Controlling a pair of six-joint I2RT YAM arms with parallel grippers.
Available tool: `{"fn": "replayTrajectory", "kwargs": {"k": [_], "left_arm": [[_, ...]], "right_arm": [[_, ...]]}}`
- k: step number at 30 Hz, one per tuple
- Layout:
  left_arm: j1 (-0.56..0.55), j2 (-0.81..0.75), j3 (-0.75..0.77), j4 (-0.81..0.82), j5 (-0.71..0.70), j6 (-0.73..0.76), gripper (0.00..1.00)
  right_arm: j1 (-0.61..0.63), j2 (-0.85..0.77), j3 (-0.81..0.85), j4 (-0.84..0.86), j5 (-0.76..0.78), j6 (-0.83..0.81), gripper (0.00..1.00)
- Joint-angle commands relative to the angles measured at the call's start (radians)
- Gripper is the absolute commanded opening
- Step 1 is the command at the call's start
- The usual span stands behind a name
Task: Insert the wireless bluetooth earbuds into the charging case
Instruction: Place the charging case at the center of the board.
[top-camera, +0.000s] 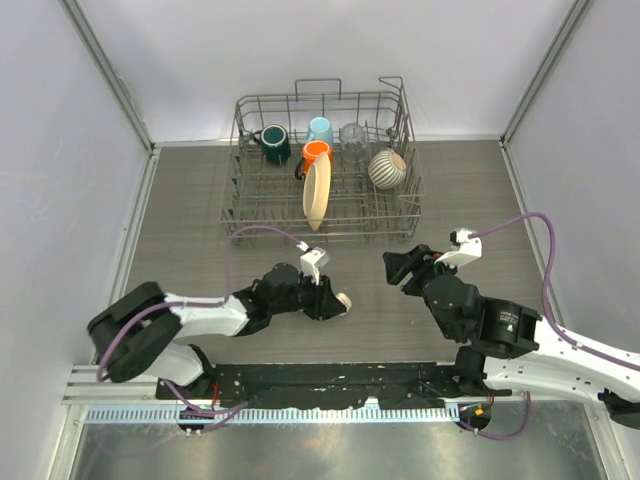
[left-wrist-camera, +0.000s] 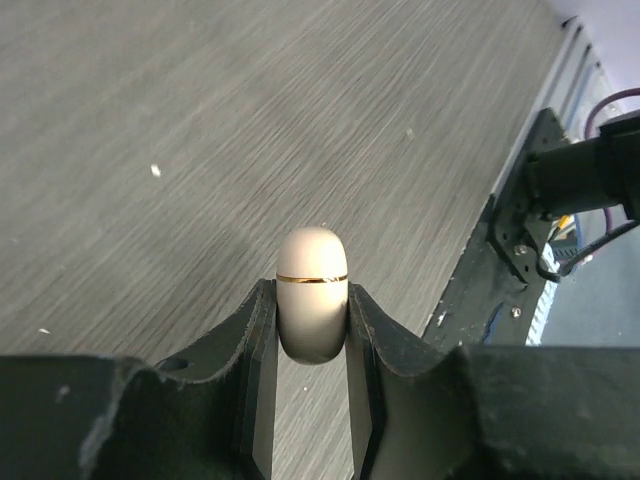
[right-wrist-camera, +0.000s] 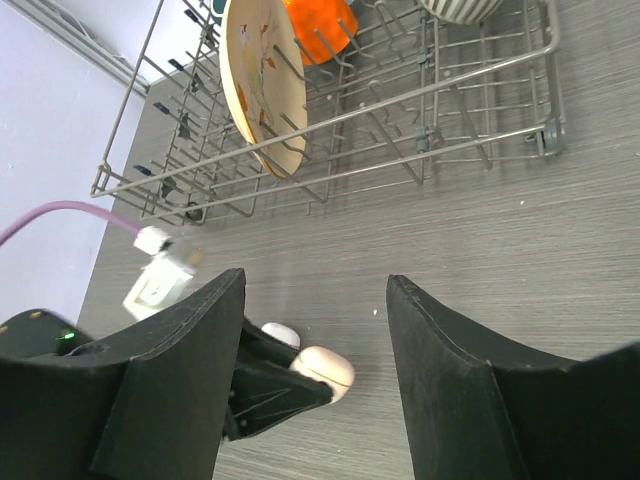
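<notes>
My left gripper (left-wrist-camera: 312, 290) is shut on a closed beige-tinted case (left-wrist-camera: 312, 300) with a thin gold seam, gripping it by its sides low over the table. It also shows in the top view (top-camera: 343, 300) and in the right wrist view (right-wrist-camera: 325, 368). A small white glossy charging case (right-wrist-camera: 281, 335) lies closed on the table just behind the left fingers, partly hidden by them. My right gripper (right-wrist-camera: 315, 280) is open and empty, to the right of the left gripper (top-camera: 335, 300) and pointing toward it. No earbuds show in any view.
A wire dish rack (top-camera: 400, 200) stands at the back with a dark green mug (top-camera: 274, 143), an orange mug (top-camera: 315, 153), a light blue mug (top-camera: 321, 129), a glass (top-camera: 354, 137), a striped bowl (top-camera: 387, 168) and a cream plate (top-camera: 316, 194). Grey walls close both sides.
</notes>
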Motion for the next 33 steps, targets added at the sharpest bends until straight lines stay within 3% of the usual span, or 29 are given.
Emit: {"fn": "replayTrajectory", "kwargs": {"k": [1,7,14,19,23,30,33], "left_arm": [[-0.004,0.145,0.113,0.114,0.037,-0.146,0.00],[-0.012,0.258,0.119,0.188,-0.069,-0.231,0.00],[-0.012,0.293,0.177,-0.058,-0.171,-0.221,0.10],[-0.012,0.293,0.213,-0.145,-0.200,-0.209,0.21],[-0.012,0.261,0.251,-0.272,-0.220,-0.202,0.23],[-0.010,0.149,0.246,-0.363,-0.260,-0.174,0.56],[-0.012,0.097,0.248,-0.415,-0.271,-0.165,0.61]], "right_arm": [[-0.003,-0.022,-0.001,-0.013,0.070,0.032,0.64],[-0.003,-0.035,-0.004,-0.016,0.062,0.029,0.64],[-0.003,-0.014,-0.015,-0.016,0.059,0.037,0.64],[-0.003,0.004,-0.010,-0.016,0.062,0.034,0.64],[-0.004,0.018,-0.009,-0.008,0.065,0.011,0.65],[-0.020,0.116,0.022,-0.067,0.062,-0.026,0.67],[-0.023,0.122,0.020,-0.061,0.051,-0.028,0.67]]}}
